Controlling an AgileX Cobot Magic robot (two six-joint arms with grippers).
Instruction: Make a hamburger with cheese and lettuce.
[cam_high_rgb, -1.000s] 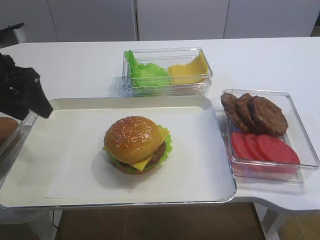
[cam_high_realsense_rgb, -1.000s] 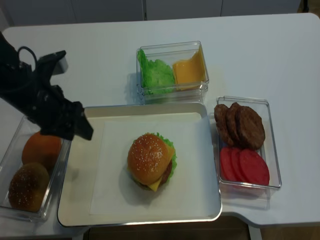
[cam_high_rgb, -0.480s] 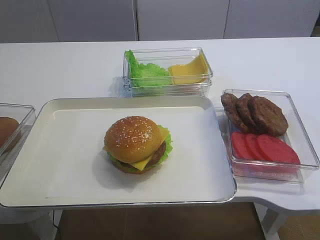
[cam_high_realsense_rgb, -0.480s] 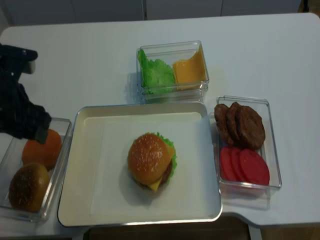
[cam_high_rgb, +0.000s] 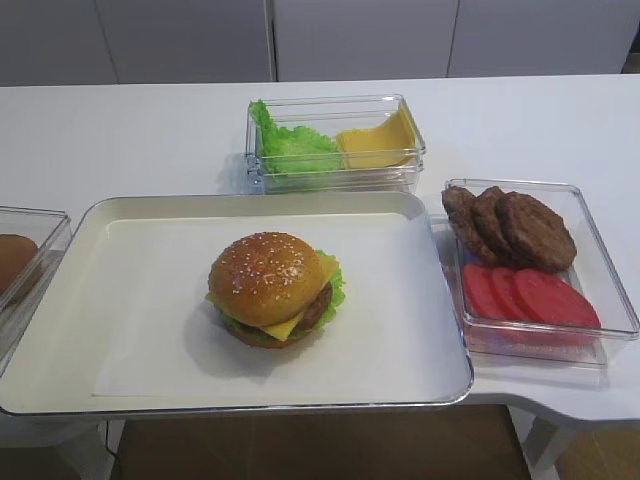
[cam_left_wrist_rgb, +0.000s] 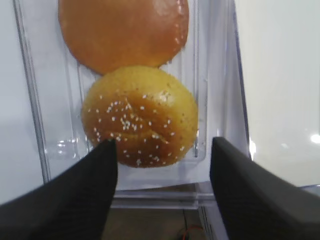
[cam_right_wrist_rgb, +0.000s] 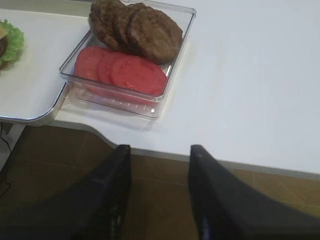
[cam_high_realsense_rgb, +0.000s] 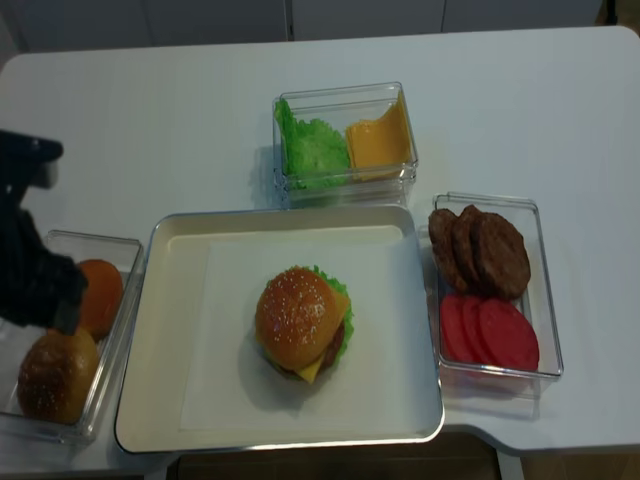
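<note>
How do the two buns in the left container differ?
The sesame bun is domed, golden and speckled with white seeds; the plain bun is smooth, more orange and seedless. The sesame bun lies nearer the front edge of the container, the plain bun farther back. Both are round, lie loose in the container, and neither is gripped.

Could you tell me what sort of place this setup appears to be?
Probably a lab bench for a food-assembly demo, not a real kitchen: a plain white table, a tray holding one hamburger, and ingredients sorted into clear plastic bins.
</note>
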